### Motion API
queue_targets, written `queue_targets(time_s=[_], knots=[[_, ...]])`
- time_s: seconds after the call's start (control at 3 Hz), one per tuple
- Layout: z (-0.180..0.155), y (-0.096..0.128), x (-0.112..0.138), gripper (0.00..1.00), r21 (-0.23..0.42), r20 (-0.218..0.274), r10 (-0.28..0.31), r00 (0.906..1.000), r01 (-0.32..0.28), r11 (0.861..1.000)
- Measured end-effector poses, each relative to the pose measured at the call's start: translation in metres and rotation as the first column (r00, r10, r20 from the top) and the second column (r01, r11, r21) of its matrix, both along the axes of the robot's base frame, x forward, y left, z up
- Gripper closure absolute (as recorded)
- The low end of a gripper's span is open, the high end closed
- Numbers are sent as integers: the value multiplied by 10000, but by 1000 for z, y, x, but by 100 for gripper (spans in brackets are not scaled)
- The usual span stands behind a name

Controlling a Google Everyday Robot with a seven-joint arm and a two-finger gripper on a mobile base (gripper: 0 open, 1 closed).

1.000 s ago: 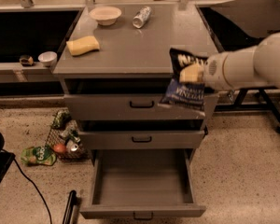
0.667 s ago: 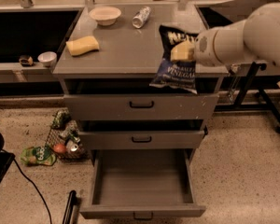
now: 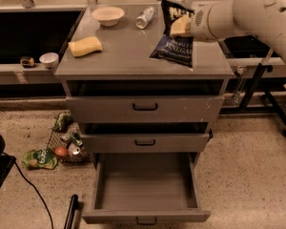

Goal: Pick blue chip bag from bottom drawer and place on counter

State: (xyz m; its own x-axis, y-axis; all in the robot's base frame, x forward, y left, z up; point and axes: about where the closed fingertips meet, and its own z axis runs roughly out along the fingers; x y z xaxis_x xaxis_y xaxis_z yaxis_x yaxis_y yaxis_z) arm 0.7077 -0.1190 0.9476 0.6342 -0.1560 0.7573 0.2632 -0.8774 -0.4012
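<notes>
I have the tool (image 3: 180,26) clamped on the blue chip bag's (image 3: 174,46) middle, above the counter's (image 3: 128,56) right side.

White bowl (image 3: 107,15), can (image 3: 144,17), yellow sponge (image 3: 85,46) — floor basket (image 3: 66,144), green pouch (image 3: 39,159).

Worktop (image 3: 128,56): bowl (image 3: 108,15) at 11 o'clock, can (image 3: 145,17) at 12, sponge (image 3: 85,46) at 9; pincer (image 3: 180,26) grips blue chip bag (image 3: 174,46) at 2 o'clock.
</notes>
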Motion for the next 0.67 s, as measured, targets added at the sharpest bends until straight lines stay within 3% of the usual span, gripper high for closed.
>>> queue_targets(time_s=[0.67], knots=[[-1,-15,78,100,456,-510,-769,9957,793,9958]])
